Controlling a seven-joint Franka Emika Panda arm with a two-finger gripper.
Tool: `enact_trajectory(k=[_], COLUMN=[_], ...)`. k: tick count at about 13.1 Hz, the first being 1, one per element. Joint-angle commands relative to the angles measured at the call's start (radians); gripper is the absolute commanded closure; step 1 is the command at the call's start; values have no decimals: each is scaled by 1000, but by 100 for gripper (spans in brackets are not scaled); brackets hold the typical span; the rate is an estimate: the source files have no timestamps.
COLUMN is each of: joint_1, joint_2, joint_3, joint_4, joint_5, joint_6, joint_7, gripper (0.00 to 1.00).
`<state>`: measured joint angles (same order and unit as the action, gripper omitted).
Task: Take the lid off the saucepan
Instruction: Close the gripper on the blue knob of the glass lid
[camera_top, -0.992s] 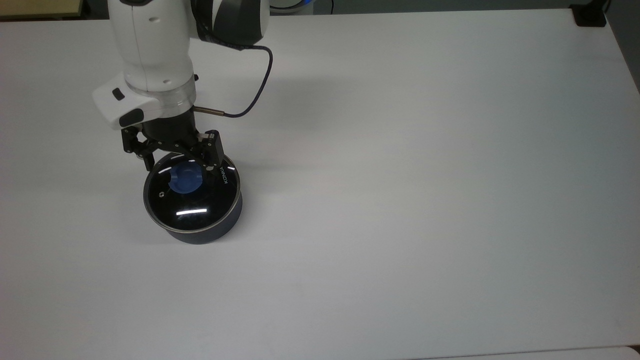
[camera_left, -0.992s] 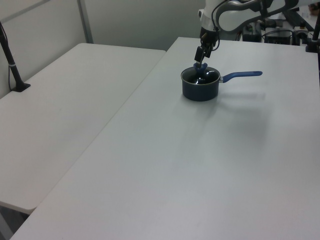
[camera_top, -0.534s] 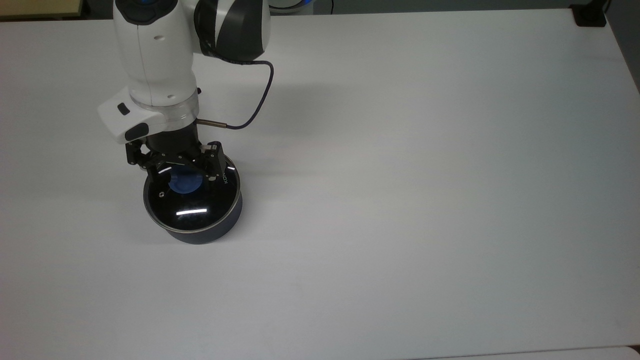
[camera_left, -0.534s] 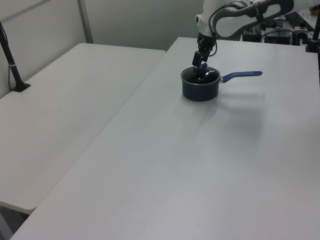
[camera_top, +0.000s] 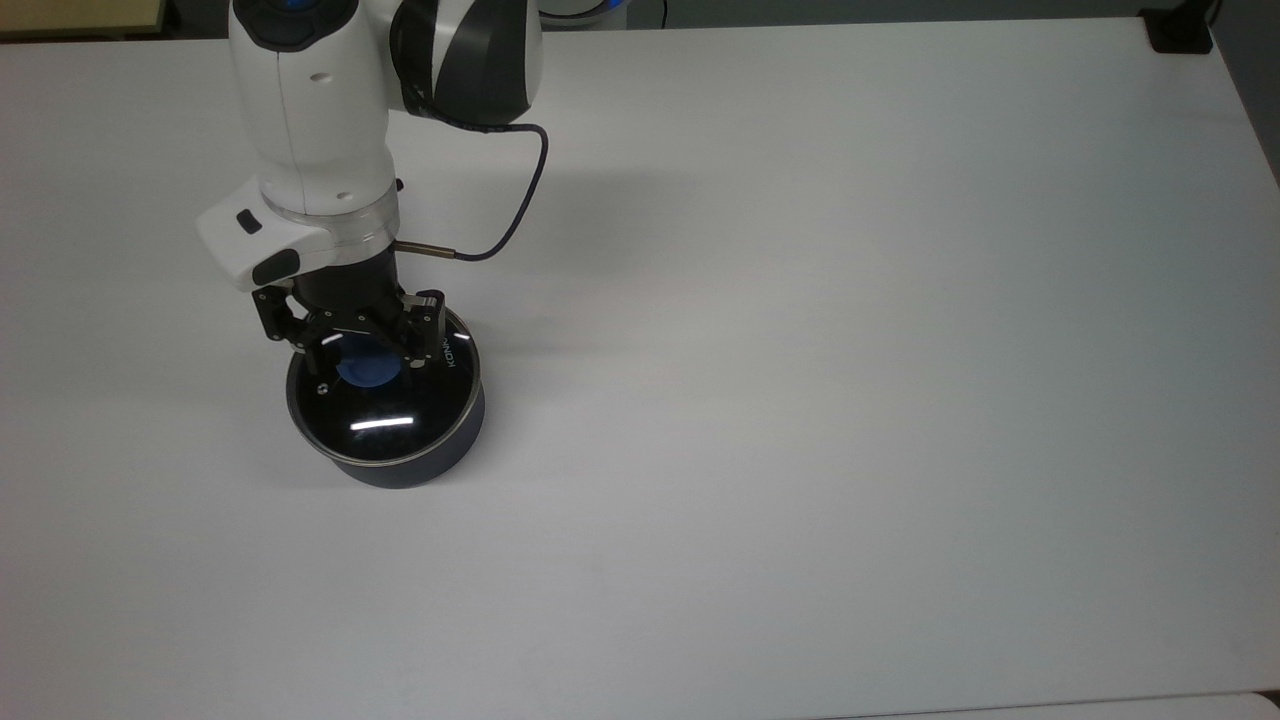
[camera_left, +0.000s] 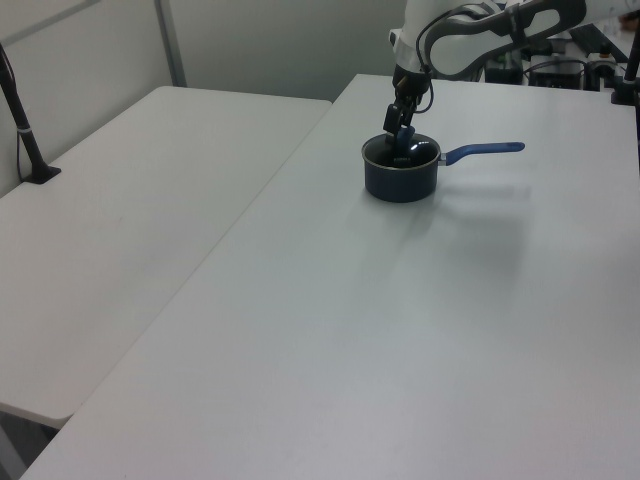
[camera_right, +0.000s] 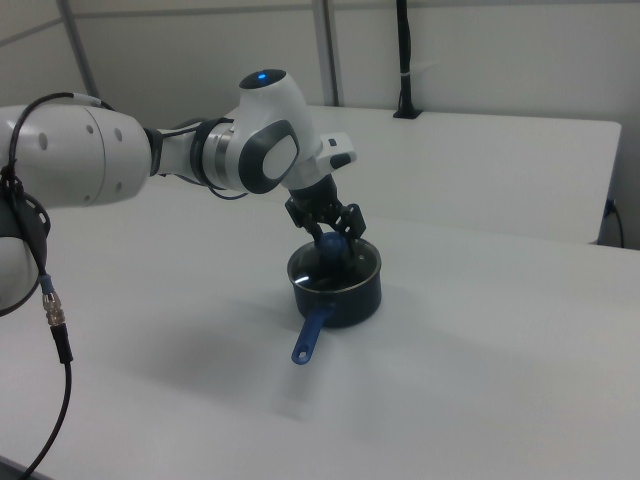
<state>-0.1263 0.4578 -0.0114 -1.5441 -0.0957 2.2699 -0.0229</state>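
Top view: the black two-finger pincer is set over the blue knob of the round clear glass lid, fingers spread either side, not yet pinching. Left view: the lid is seen seated on the small dark navy saucepan on the white counter. Right view: the grasp step is judged in hand; closing on the knob, then a straight lift, is called for.

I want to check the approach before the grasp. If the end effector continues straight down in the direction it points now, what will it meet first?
Most likely the blue knob of the lid, which sits on the saucepan. The end effector points down with its fingers on either side of the knob, though how much height remains is unclear.
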Motion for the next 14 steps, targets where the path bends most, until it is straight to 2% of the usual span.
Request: enact_trajectory(k=[1,2,4,10,14], joint_1=[8,10,11,10,10], joint_2=[4,4,1,-19,-68], joint_3=[-1,-1,1,2,10], joint_4=[9,9,9,10,16], joint_5=[-13,-15,-15,-9,7], joint_6=[13,13,11,2,-6], joint_7=[-29,-31,-46,-43,-40], gripper=[31,37,42,43,43])
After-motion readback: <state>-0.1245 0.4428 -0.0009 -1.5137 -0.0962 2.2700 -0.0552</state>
